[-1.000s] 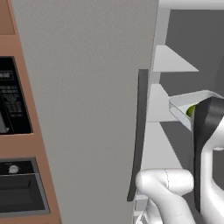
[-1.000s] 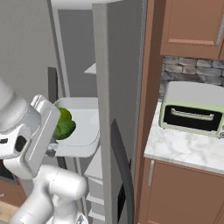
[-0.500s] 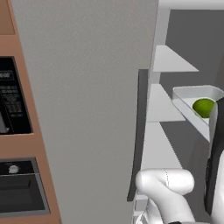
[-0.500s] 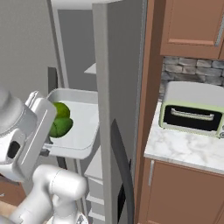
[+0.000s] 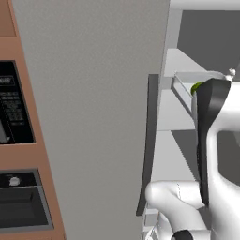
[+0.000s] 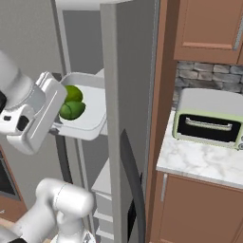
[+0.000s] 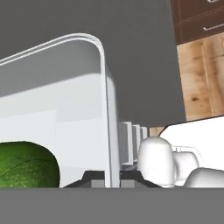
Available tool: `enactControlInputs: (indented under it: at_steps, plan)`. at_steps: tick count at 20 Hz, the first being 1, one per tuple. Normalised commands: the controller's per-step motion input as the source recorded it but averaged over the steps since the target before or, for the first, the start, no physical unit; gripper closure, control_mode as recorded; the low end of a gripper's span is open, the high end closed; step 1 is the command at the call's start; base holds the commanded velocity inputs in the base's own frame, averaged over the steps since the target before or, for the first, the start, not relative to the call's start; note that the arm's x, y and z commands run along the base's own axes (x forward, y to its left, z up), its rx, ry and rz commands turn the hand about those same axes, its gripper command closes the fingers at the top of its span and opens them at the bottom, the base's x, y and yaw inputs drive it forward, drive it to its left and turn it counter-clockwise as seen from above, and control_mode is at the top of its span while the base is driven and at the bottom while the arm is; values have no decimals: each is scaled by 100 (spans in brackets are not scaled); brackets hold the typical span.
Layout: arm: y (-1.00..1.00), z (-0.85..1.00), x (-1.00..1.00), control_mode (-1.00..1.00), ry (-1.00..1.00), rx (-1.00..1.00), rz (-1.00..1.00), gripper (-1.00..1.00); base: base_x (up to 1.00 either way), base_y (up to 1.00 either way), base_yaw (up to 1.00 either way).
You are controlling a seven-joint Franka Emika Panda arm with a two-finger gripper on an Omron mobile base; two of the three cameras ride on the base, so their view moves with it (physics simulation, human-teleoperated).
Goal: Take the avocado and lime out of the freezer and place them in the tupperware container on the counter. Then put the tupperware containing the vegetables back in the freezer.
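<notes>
My jaws [image 7: 106, 178] are clamped on the wall of the tupperware container [image 6: 90, 121], which I hold up in front of the open freezer [image 6: 114, 71]. From left to right: the lime [image 6: 72, 93] and the avocado [image 6: 71, 110] lie together in its left end, beside my hand, so I judge the loading done; only sliding the tray onto a shelf is left. Next comes the freezer's door edge, just beside the container's right rim, which leaves little room that way. Farther right, the worktop [image 6: 199, 163] carries only the toaster oven [image 6: 210, 124].
</notes>
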Motion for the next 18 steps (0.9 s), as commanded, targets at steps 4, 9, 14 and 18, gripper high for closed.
enactControlInputs:
  at_steps: [4,9,14,18]
  plan:
    - [20,14,52,-100,-6,0,-5,100,0,0,0]
    - [10,12,53,-100,-4,0,-3,100,0,0,0]
    - [0,19,54,-100,-4,0,-2,100,0,0,0]
    - [0,13,57,-100,-3,0,0,100,0,0,0]
